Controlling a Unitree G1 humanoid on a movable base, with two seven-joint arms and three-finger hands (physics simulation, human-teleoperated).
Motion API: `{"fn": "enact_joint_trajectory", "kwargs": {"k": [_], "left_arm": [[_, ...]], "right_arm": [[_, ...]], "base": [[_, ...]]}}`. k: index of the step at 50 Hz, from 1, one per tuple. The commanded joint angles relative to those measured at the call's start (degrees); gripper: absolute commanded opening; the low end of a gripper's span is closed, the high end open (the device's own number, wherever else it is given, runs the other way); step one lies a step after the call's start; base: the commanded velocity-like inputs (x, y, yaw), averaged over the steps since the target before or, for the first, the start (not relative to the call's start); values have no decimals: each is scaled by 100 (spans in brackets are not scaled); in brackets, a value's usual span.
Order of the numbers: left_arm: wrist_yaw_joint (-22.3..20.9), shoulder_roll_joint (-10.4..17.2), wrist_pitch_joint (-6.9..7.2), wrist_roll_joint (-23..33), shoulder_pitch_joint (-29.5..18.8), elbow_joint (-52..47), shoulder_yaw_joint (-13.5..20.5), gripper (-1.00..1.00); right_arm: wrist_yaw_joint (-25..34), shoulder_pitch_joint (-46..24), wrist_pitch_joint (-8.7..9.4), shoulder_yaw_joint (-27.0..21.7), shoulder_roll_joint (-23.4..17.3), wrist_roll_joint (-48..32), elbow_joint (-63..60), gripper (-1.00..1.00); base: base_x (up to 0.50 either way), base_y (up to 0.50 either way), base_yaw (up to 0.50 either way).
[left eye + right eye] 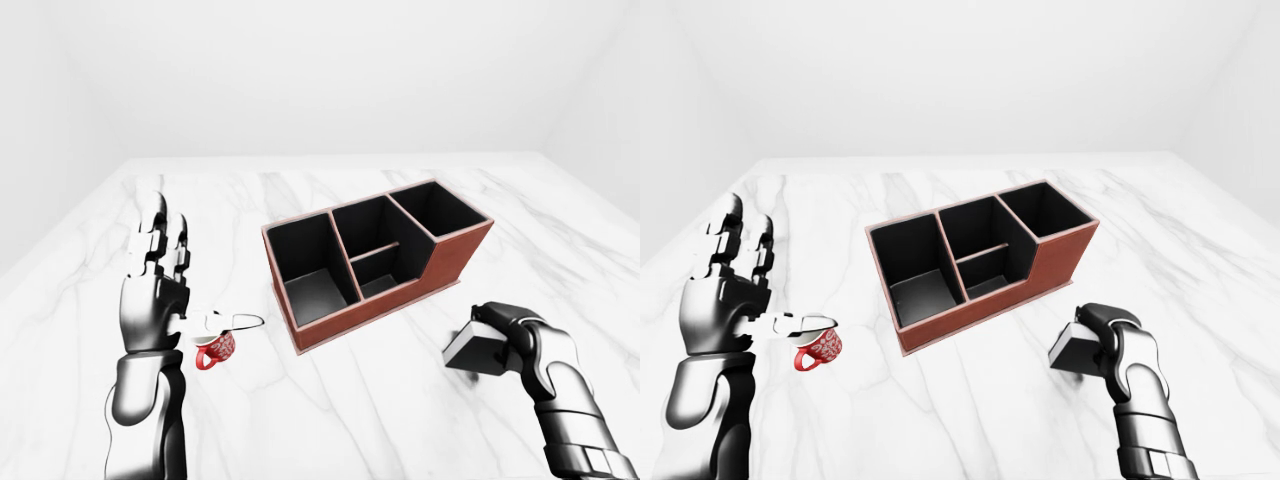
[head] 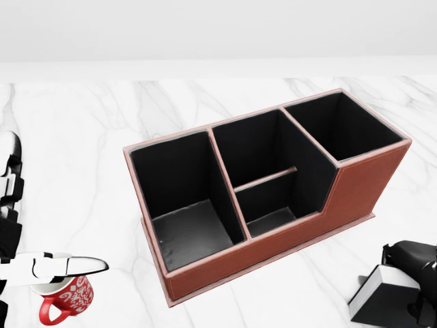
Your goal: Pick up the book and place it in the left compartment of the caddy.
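Surface: white marble tabletop with grey veins (image 1: 330,400); its top edge meets a plain white wall, and wide bare stretches lie to the left, right and bottom of the caddy in the left-eye view.
Caddy: red-brown leather desk caddy with black lining (image 2: 355,184), set at a slant; the left compartment (image 2: 184,205) is open and holds nothing, the middle one is split by a low divider, and the right one is the tallest.
Book: black-covered book with a white page block (image 1: 472,345), near the caddy's lower right corner but apart from it (one end appears raised off the marble).
Right hand (image 1: 1110,345): dark fingers wrapped over the book's top, clamped on it.
Left hand (image 1: 155,270): raised upright, fingers spread apart, gripping nothing.
Mug: small red mug with white patterning (image 1: 818,349), just beside the left hand's thumb; the pattern cannot be read as writing.
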Motion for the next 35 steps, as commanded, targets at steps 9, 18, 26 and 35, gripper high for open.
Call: {"fn": "enact_joint_trajectory", "kwargs": {"k": [9, 18, 26, 35], "left_arm": [[-95, -8, 0, -107, 48, -86, 13, 100], [-247, 35, 0, -299, -7, -179, 52, 100], [-343, 48, 0, -384, -19, -169, 40, 100], [-465, 57, 0, -542, -19, -191, 65, 100]], "right_arm": [[-1, 1261, -1, -390, 906, 62, -2863, -100], [-1, 1471, -81, -265, 1345, 123, -3579, -100], [-1, 1448, -60, -160, 1480, 171, -4002, -100], [-1, 1427, -49, 34, 1604, 162, -4330, -100]], "base": [[0, 0, 0], [0, 0, 0], [0, 0, 0], [0, 0, 0]]}}
